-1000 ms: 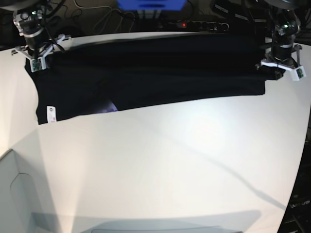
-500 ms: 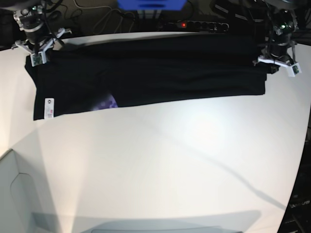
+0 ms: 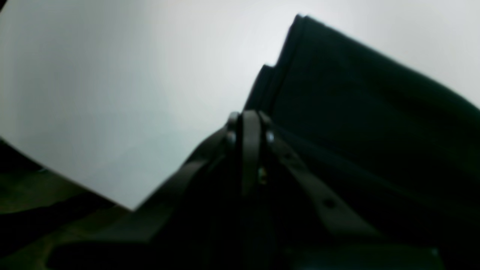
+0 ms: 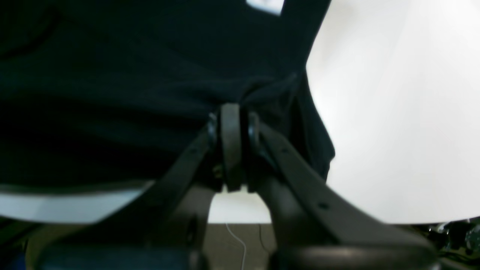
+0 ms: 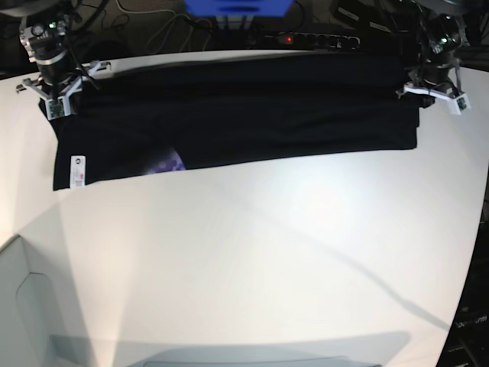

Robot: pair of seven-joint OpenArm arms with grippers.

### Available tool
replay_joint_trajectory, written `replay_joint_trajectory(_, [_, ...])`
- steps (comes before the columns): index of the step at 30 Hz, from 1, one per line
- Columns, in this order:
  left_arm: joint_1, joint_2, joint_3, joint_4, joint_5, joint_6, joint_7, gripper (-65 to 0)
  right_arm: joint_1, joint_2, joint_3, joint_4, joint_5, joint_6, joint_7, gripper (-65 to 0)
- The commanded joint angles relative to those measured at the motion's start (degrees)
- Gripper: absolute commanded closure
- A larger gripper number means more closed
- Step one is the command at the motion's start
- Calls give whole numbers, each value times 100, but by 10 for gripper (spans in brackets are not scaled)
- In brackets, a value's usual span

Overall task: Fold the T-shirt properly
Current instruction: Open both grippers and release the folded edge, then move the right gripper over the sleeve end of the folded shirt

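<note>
With the T-shirt (image 5: 237,115) stretched along the bench (image 5: 252,252) toward 12 o'clock, the left tool (image 5: 432,90) and right tool (image 5: 58,88) each pinch a far corner; uneven travel could skew the fold or let cloth slip.

Bare white table (image 5: 252,267) — T-shirt (image 5: 244,115) beyond
</note>
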Motion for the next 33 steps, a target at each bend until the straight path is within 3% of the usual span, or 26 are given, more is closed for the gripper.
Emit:
replay_joint_trajectory(1, [20, -78, -38, 24, 19, 22, -134, 0, -51, 51, 45, 80, 19, 58, 81, 0])
replay_joint_trajectory(7, [29, -78, -20, -205, 19, 22, -134, 0, -51, 60, 10, -113, 10, 58, 72, -2])
replay_joint_trajectory(10, [38, -78, 94, -284, 28, 22, -134, 0, -69, 148, 10, -306, 10, 58, 72, -74])
replay_joint_trajectory(15, [55, -78, 270, -266, 28, 22, -134, 0, -95, 306, 133, -289, 10, 58, -200, -252])
replay_joint_trajectory(18, [55, -78, 340, -266, 28, 22, -134, 0, -34, 271, 538, -113, 36, 58, -227, -301])
replay_joint_trajectory(25, [55, -78, 340, -266, 28, 22, -134, 0, 362, 148, 731, 1, 45, 58, -244, -313])
replay_joint_trajectory(33, [38, -78, 340, -266, 37, 22, -134, 0, 406, 148, -324, -43, 19, 58, -253, -315])
